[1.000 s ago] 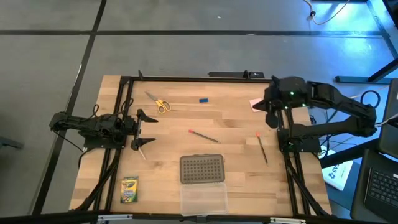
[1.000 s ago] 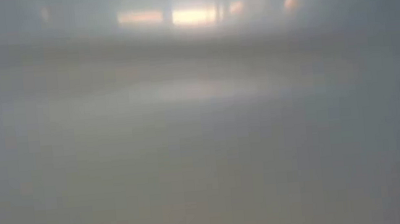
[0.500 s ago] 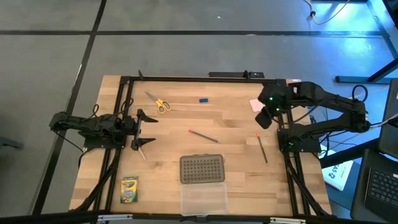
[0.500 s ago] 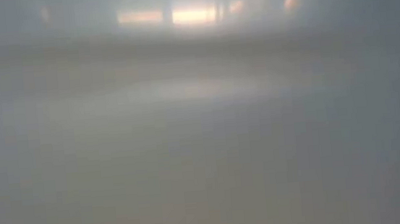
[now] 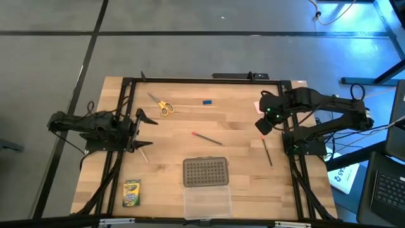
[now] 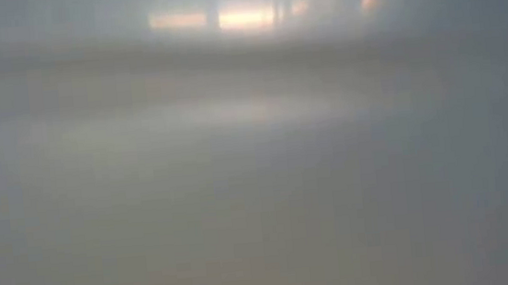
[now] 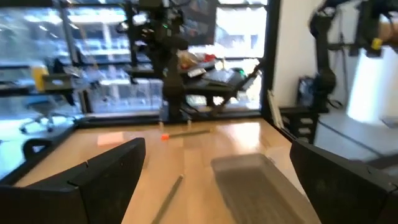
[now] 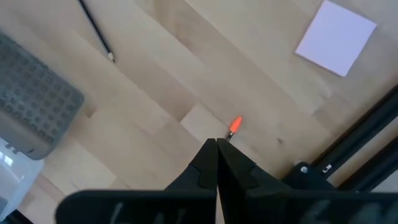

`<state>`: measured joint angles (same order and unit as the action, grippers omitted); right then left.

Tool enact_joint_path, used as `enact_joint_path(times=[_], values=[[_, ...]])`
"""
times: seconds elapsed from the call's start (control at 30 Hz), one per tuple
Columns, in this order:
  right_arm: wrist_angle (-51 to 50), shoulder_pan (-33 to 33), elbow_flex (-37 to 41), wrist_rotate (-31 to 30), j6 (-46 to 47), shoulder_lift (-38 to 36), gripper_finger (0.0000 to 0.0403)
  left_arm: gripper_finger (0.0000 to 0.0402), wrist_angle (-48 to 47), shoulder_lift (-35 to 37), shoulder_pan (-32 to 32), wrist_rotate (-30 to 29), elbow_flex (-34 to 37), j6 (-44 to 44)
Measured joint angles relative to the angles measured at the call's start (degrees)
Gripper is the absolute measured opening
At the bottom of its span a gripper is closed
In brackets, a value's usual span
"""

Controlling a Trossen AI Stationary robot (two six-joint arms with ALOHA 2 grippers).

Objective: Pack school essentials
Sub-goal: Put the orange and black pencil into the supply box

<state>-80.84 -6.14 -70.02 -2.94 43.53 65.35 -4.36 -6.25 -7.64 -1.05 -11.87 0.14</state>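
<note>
While the left tool point(image 5: 140, 130) rises with its fingers spread wide at the counter's point(image 5: 240, 117) left edge, the right tool point(image 8: 216, 144), fingers pressed together and empty, hangs above the dark pencil's point(image 5: 266, 151) orange end near the right edge. The pink pad point(image 8: 336, 37) lies beside it, the scissors point(image 5: 164, 106) and blue eraser point(image 5: 206, 101) along the far edge.

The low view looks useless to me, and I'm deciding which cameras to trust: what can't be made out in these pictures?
- Low view: all haze; table and arms lost.
- Pink pad: partly hidden under the right arm in the high view.
- Dark pencil: in the right wrist view the right gripper covers all but its orange tip.
- Clear case: blurred in the left wrist view.
- Crayon box: print too small.
</note>
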Motion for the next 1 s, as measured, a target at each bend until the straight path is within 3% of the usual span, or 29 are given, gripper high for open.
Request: enact_joint_path(times=[0.53, 0.83, 1.0], values=[[-0.52, 0.49, 0.00, 2.63, 3.57, 0.32, 0.0056, 0.0396, -16.75, -35.08, -0.02, -0.30, -24.85, -2.83], [-1.32, 0.43, 0.27, 2.58, 4.01, 0.50, 0.0121, 0.0396, -20.97, -43.72, -0.03, -0.32, -32.72, -3.00], [-0.29, 0.43, 7.09, 2.62, 6.55, 0.60, 0.0159, 0.0396, -20.94, -44.42, -0.04, -0.32, -33.43, -3.00]])
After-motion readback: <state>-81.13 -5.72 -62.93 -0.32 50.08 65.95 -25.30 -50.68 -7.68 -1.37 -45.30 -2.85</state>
